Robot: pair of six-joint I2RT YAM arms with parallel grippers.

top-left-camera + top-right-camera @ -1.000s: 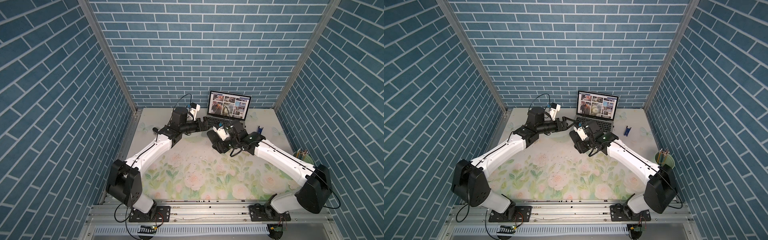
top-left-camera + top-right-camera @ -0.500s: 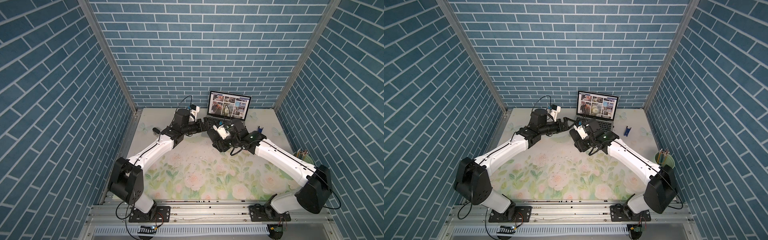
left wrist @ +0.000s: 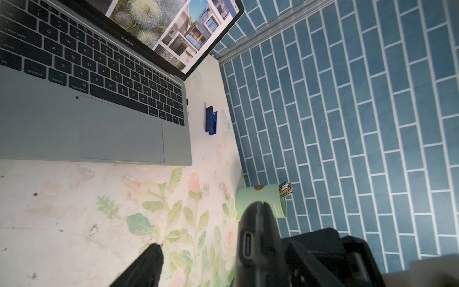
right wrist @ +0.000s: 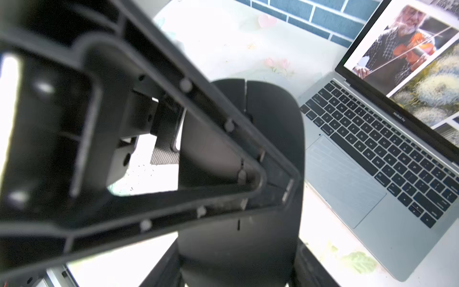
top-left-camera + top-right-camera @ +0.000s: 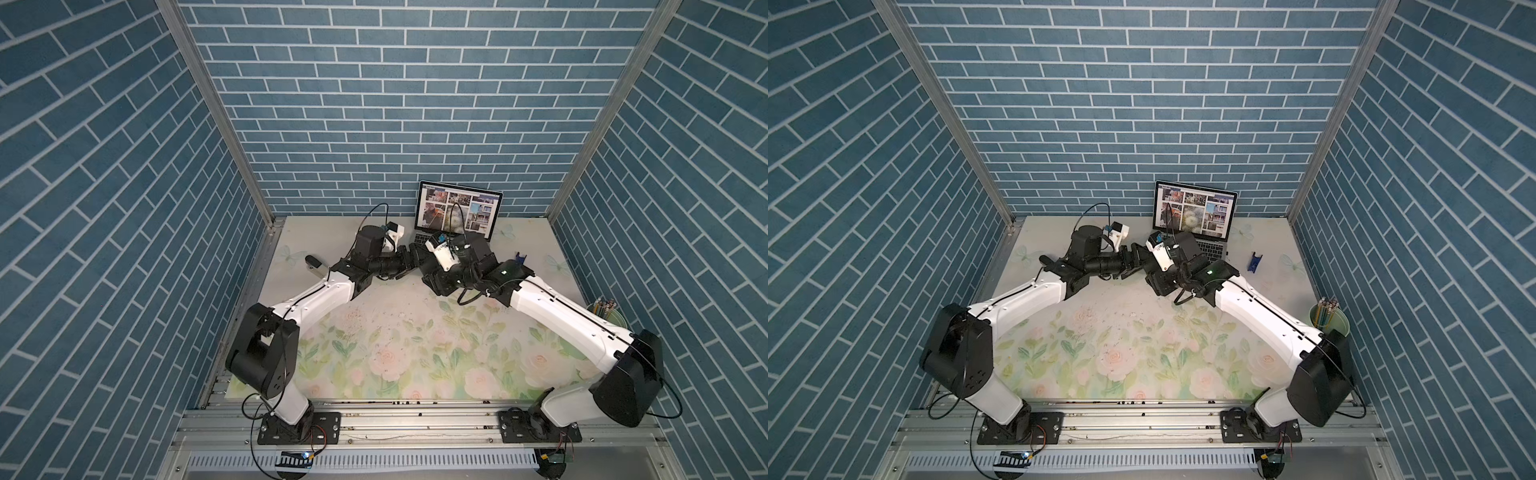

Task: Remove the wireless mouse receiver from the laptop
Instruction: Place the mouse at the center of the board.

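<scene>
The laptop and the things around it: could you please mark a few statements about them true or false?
1. The wireless mouse receiver is plugged into the side of the laptop. True.
2. The right hand holds the black computer mouse. True.
3. The laptop's lid is shut. False: it stands open, its screen showing photos.
4. The blue plastic piece lies on the keyboard. False: it lies on the table beside the laptop.

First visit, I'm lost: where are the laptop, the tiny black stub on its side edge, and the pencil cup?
laptop (image 3: 49,129): left wrist view, bare palm rest.
wireless mouse receiver (image 3: 187,101): left wrist view, exposed end.
green pencil cup (image 3: 255,193): left wrist view, side wall.
</scene>
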